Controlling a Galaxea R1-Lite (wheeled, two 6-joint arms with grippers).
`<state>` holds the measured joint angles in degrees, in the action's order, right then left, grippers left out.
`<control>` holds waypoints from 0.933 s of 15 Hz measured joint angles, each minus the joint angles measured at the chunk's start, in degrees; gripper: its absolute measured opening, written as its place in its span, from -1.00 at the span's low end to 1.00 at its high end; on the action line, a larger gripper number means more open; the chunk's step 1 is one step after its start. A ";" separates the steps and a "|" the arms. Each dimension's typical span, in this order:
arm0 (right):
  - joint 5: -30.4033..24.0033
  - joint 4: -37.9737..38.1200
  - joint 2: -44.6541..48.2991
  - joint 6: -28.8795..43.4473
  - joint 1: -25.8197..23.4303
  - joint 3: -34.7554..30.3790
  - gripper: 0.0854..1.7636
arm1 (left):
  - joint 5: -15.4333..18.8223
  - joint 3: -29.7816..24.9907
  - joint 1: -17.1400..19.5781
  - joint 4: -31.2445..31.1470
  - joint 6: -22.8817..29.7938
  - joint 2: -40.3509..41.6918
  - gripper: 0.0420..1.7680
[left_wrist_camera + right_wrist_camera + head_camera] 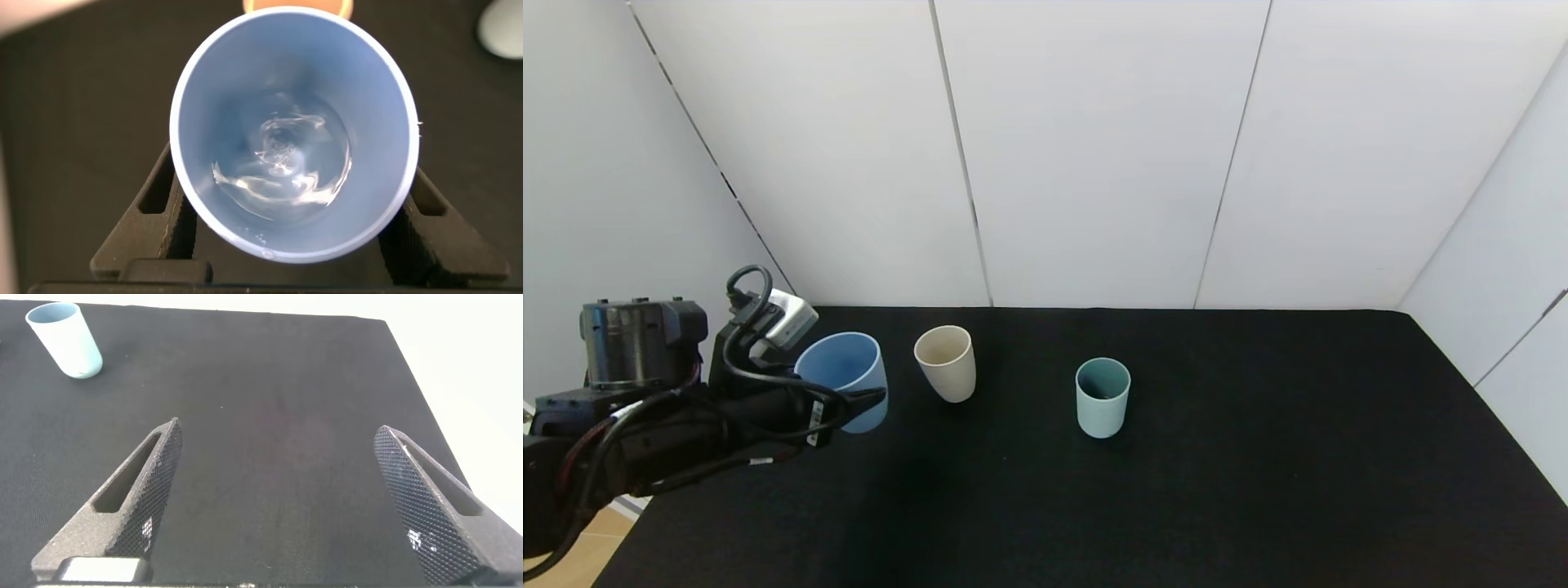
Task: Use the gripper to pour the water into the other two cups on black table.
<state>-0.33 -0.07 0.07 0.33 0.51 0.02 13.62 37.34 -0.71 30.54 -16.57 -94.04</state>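
My left gripper is shut on the light blue cup at the left of the black table, holding it about upright, with the beige cup just to its right. In the left wrist view the blue cup sits between the two fingers with clear water in its bottom. The pale teal cup stands upright near the table's middle; it also shows in the right wrist view. My right gripper is open and empty over bare table, out of the head view.
White wall panels close the table at the back and both sides. The table's front left edge lies by my left arm.
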 joint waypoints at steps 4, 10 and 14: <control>0.02 0.00 0.00 0.00 -0.02 0.00 0.94 | 0.57 10.58 3.02 -11.30 -5.18 -1.44 0.38; -0.02 0.00 0.00 0.02 -0.05 0.00 0.94 | 0.13 23.47 4.61 -21.83 -12.07 -6.49 0.38; 0.02 0.00 0.00 0.00 -0.02 0.00 0.94 | -0.30 31.73 4.64 -29.96 -15.09 -9.70 0.38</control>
<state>-0.30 -0.07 0.07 0.33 0.49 0.02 13.31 69.07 3.94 0.57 -31.66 -103.74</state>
